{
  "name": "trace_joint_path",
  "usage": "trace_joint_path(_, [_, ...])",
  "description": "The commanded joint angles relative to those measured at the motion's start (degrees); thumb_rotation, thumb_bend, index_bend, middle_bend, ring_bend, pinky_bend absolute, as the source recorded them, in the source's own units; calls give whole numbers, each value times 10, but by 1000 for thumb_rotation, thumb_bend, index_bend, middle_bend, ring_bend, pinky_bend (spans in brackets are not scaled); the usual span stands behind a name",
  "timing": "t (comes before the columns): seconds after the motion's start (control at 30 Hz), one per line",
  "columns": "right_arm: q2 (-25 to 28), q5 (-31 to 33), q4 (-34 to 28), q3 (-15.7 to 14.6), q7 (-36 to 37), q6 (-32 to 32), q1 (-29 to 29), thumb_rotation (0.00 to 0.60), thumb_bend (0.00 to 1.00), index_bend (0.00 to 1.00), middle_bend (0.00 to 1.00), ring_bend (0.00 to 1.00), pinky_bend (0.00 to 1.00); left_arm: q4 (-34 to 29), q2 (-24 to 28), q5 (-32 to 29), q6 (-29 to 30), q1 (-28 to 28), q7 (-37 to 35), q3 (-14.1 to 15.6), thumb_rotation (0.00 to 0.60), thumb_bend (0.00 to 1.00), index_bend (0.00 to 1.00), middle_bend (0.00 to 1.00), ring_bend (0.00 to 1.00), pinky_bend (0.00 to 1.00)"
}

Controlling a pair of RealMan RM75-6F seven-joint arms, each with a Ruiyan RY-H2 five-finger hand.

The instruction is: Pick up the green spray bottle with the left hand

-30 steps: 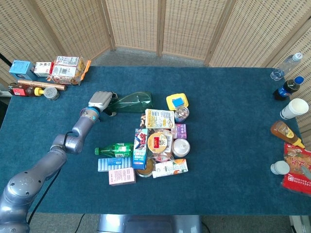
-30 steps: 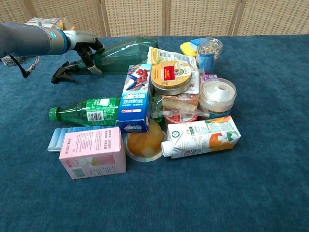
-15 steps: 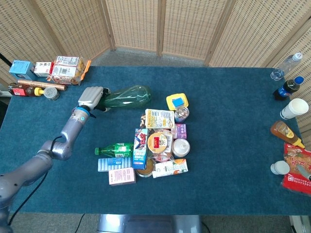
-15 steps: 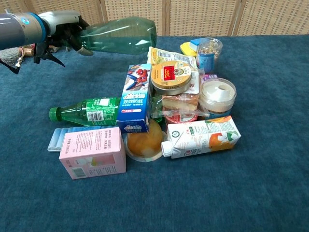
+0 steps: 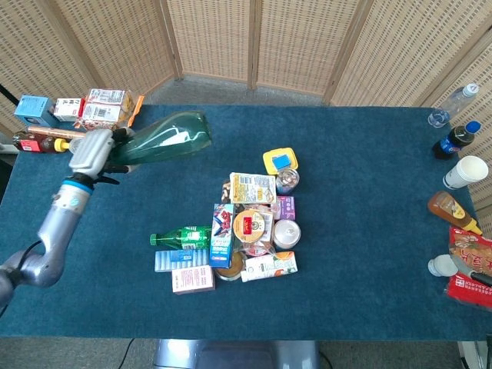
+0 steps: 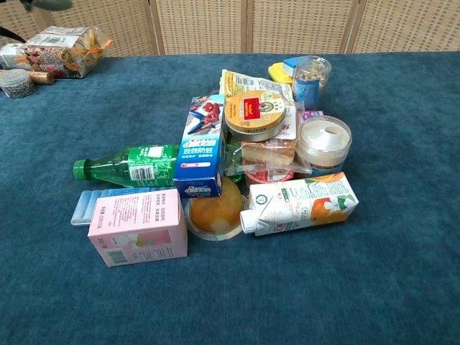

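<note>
Left hand [image 5: 94, 151]: showing at the far left of the head view, fingers wrapping the neck end of the green spray bottle [image 5: 165, 139] and gripping it clear of the blue table [image 5: 361, 192].
Green spray bottle: lying on its side in the air, its body reaching out to the right of the left hand, base pointing toward the middle of the table.
Behind the left hand: a snack pack [image 5: 104, 110] and small boxes are sitting along the far left edge of the table.
Right of and nearer than the left hand: a cluster of groceries is lying together, with a green soda bottle [image 6: 126, 164] on its side touching a Spider-Man box [image 6: 202, 147], a pink box [image 6: 138, 228] in front of them, and a juice carton [image 6: 298, 203] on its right end.
Far right, well apart from the left hand: drink bottles and a paper cup [image 5: 465, 171] are standing and a sauce bottle [image 5: 451, 211] is lying along the table's edge.
Right hand: only a fingertip showing at the right edge of the head view.
</note>
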Motion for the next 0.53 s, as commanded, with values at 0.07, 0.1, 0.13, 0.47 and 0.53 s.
trace_joint_path(0.07, [-6,-7,3,0,-1,-5,7,515,113,0,75,0,0,-84,68,9,47,45,-20,-13,600,388,761,775,913,616])
trace_joint_path(0.1, [-7,-8,4,-1,-1,-6,8,512,114,0,75,0,0,-93,75,11,52,49,-22,-13,600,387,761,775,913,616])
trace_joint_path(0.13, [-9,-9,4,-1,-1,-6,9,512,114,0,75,0,0,-101,82,13,57,53,-22,-14,600,387,761,775,912,614])
trace_joint_path(0.47, [-14,-13,4,-3,-5,-8,12,515,112,0,75,0,0,-126,100,28,83,70,-45,-15,600,385,762,775,911,612])
trace_joint_path(0.53, [-13,-12,4,-2,-6,-8,13,511,114,0,74,0,0,-126,99,29,83,70,-46,-15,600,386,762,775,911,612])
